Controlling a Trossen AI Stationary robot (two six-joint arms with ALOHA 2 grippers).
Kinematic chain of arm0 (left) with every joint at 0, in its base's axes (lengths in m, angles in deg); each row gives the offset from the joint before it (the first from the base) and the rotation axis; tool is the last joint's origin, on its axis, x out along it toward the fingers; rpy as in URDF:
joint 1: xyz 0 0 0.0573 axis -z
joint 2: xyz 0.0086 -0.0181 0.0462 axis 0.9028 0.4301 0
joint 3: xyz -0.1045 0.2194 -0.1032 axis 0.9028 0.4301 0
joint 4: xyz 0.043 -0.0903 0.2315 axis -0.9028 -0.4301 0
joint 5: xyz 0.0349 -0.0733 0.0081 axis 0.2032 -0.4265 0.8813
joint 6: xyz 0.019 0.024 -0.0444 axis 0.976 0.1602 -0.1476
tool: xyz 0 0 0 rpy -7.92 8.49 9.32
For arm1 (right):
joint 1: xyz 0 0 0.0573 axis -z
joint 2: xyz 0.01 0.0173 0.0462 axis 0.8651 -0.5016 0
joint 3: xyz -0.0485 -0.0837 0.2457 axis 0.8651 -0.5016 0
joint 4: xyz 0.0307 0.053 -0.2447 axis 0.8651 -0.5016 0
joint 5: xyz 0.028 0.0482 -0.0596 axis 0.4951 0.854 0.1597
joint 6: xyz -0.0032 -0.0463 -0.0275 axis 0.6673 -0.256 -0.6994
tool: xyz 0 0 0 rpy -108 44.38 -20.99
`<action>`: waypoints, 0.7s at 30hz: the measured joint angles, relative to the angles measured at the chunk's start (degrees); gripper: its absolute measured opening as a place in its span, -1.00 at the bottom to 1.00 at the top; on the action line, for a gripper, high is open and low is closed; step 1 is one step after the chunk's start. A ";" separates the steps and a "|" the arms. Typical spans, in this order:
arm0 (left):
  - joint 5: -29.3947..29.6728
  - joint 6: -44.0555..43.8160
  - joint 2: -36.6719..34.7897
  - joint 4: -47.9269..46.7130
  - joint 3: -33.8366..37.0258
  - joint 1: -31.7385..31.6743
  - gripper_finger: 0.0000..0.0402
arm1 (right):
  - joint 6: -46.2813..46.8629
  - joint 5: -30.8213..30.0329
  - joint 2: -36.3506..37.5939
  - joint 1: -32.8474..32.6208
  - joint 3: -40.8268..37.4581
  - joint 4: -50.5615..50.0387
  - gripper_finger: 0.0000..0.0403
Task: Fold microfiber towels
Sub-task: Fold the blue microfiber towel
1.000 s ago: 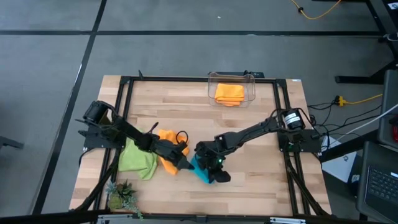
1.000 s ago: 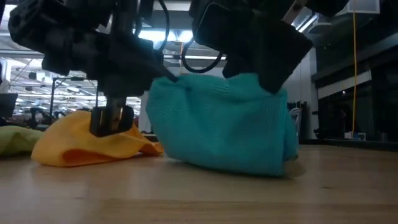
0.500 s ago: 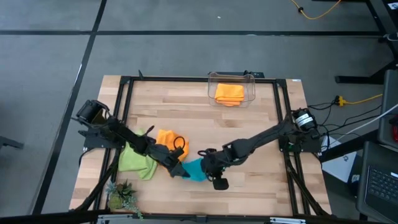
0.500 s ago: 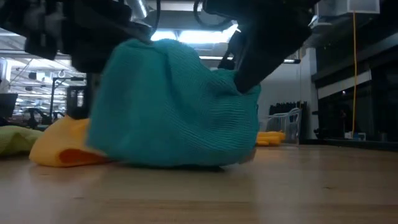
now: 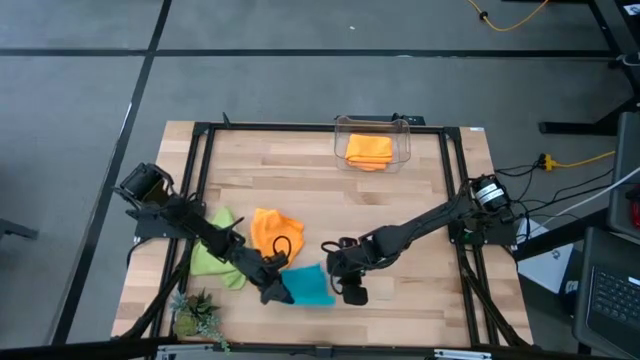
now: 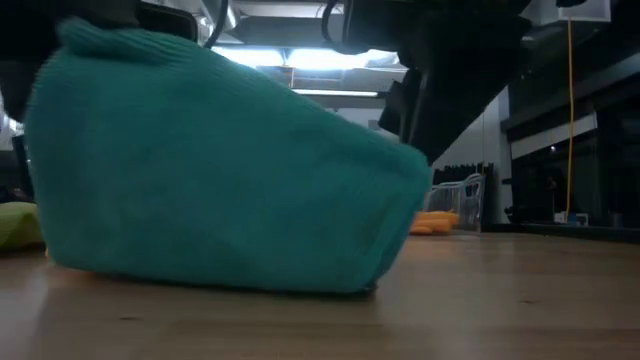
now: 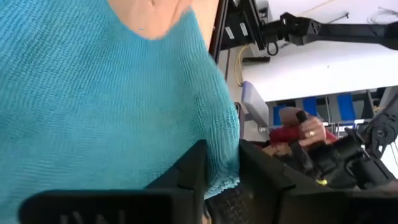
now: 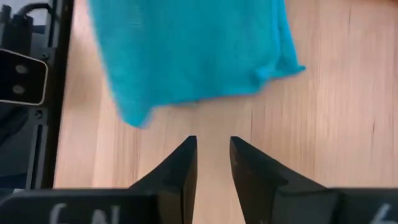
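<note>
**Turquoise towel held up, both grippers at its edges**

The turquoise towel [image 5: 308, 286] hangs over the table [image 5: 400, 210] near its front edge. The left gripper [image 5: 277, 293] seems to pinch one edge, holding it up; the right gripper [image 8: 209, 163], slightly spread, holds nothing beside it.

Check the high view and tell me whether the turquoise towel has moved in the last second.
Yes. The turquoise towel has shifted toward the table's near edge and slightly toward the plant, judged against the clear bin.
</note>
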 joint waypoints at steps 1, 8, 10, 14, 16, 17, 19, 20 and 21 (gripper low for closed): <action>0.06 0.00 0.00 0.09 0.00 0.40 -0.55 | 0.19 0.00 0.00 -0.01 0.00 -0.33 -0.51; 0.22 0.49 -0.02 0.41 0.00 2.79 -0.32 | 0.74 -0.04 0.00 0.00 0.00 -0.60 -0.50; 0.04 1.29 -0.02 0.39 0.00 3.28 -0.27 | -0.26 -0.05 0.00 0.00 0.00 -0.60 -0.50; -2.34 1.31 -0.02 0.41 0.00 3.61 -0.23 | -2.09 -0.20 0.00 0.00 0.00 0.22 -0.50; -2.42 1.53 -0.02 0.38 0.00 3.89 -0.24 | -2.05 -0.21 0.00 0.00 0.00 1.44 -0.50; -2.40 1.54 -0.02 0.38 0.00 3.90 -0.24 | -1.85 -0.20 0.00 0.00 0.00 1.77 -0.50; -2.40 1.70 -0.02 0.38 0.00 3.90 -0.24 | -1.76 -0.24 0.00 0.00 0.00 1.83 -0.50; -2.40 2.73 -0.02 0.38 0.00 3.90 -0.24 | -1.74 -0.70 0.00 -0.01 0.00 1.85 -0.50; -2.43 4.73 -0.02 0.37 0.00 3.90 -0.24 | -1.60 -1.70 0.00 -0.25 0.00 1.83 -0.50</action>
